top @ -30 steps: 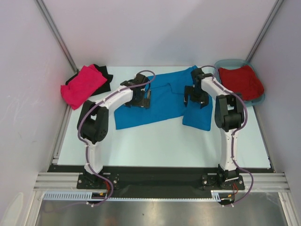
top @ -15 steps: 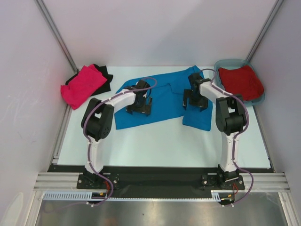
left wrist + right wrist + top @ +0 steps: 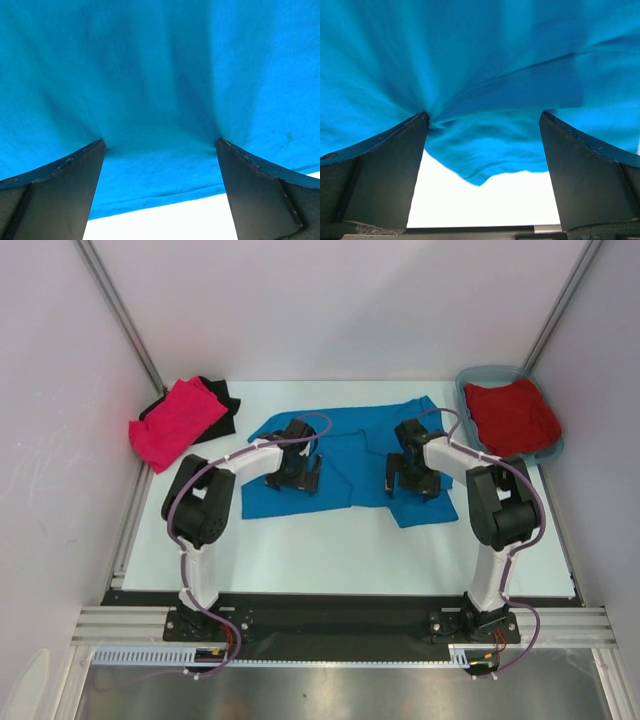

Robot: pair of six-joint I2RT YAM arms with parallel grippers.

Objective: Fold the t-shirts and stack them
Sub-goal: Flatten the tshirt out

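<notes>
Centre of the top view: the bright blue t-shirt (image 3: pixel 350 445), spread rumpled across the pale desk (image 3: pixel 330 550), with one flap reaching toward the lower right.

Left tool (image 3: pixel 294 476): down on the left part of the shirt, jaws released and spread wide, grasping nothing. In the left wrist view, both dark fingers (image 3: pixel 60 190) press their tips into the blue cloth. Soft creases run between them. Hem of the shirt and a strip of bare desk along the bottom of that frame.

Right tool (image 3: pixel 412 482): down on the right part of the shirt, likewise released and wide, nothing pinched. In the right wrist view, fingers (image 3: pixel 380 170) touch the cloth, with a creased blue corner sagging between them above the white desk.

Upper left of the top view: the hot pink t-shirt (image 3: pixel 178 422) lying on the black t-shirt (image 3: pixel 222 398), well apart from the blue one.

Upper right: the dark red t-shirt (image 3: pixel 510 415) inside the teal tub (image 3: pixel 480 375).
</notes>
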